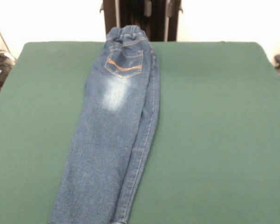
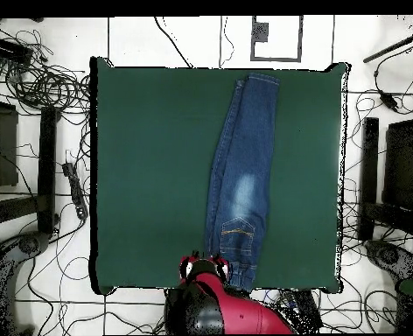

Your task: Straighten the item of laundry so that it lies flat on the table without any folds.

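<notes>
The small blue denim jeans (image 1: 112,140) lie lengthwise down the middle of the dark green table (image 1: 214,116). They are folded in half along their length, one leg on the other, with the stitched back pocket and a whitish patch facing up. The elastic waistband reaches the table edge by the robot; the hems reach the opposite edge. In the overhead view the jeans (image 2: 241,175) run from the bottom edge of the table (image 2: 149,175) to the top, slightly slanted. My gripper (image 2: 203,269) sits drawn back at the table's edge beside the waistband, seen only from above under the red arm.
The black pedestal (image 1: 140,18) stands behind the waistband. Cables (image 2: 44,83) and dark stands (image 2: 394,175) lie on the floor around the table. Green surface stretches on both sides of the jeans.
</notes>
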Controlling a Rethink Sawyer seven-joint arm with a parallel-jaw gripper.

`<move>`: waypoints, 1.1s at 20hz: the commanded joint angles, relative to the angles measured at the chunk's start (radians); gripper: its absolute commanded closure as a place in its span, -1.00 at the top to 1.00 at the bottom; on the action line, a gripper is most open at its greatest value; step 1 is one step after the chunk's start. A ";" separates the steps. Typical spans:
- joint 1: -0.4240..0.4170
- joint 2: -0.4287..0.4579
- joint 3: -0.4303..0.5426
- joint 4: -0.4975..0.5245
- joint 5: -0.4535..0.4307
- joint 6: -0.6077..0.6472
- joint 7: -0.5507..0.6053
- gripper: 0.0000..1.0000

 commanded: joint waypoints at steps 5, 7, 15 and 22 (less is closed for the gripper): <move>-0.024 0.074 0.124 -0.084 -0.037 0.120 0.078 1.00; -0.037 0.082 0.128 -0.092 -0.047 0.119 0.070 1.00; -0.069 0.120 0.113 -0.139 -0.107 0.101 0.043 1.00; -0.099 0.154 0.122 -0.176 -0.155 0.092 0.047 1.00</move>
